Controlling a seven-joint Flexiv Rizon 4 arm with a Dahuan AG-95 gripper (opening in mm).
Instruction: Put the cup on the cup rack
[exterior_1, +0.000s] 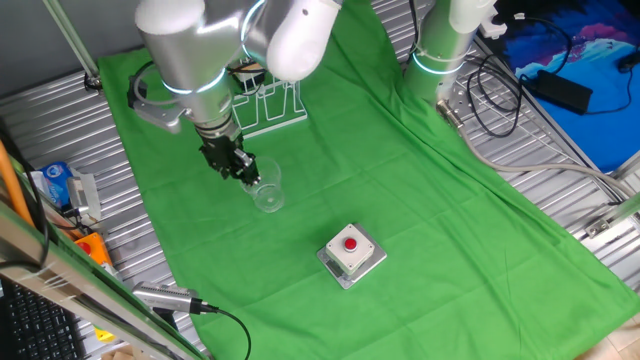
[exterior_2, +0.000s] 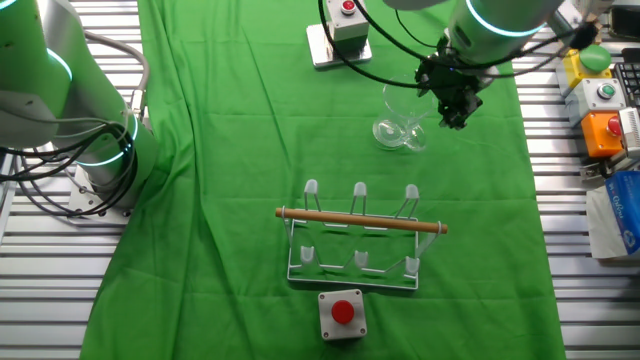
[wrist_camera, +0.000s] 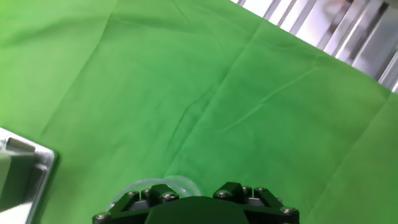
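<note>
The clear cup (exterior_1: 268, 190) stands on the green cloth, seen from the other side in the other fixed view (exterior_2: 399, 118). My gripper (exterior_1: 246, 172) is tilted down at the cup's rim, and also shows in the other fixed view (exterior_2: 452, 108). In the hand view only an arc of the cup's rim (wrist_camera: 155, 183) shows beside the left finger; the fingertips are hidden. I cannot tell whether the jaws grip the cup's wall. The white wire cup rack (exterior_2: 358, 235) with its wooden bar stands apart from the cup, and is partly hidden behind the arm in one fixed view (exterior_1: 272, 105).
A red-button box (exterior_1: 351, 252) sits on the cloth in front of the cup. A second button box (exterior_2: 341, 312) sits by the rack. A grey second robot base (exterior_2: 95, 150) stands at the cloth's edge. Metal slats (exterior_1: 60, 130) border the cloth.
</note>
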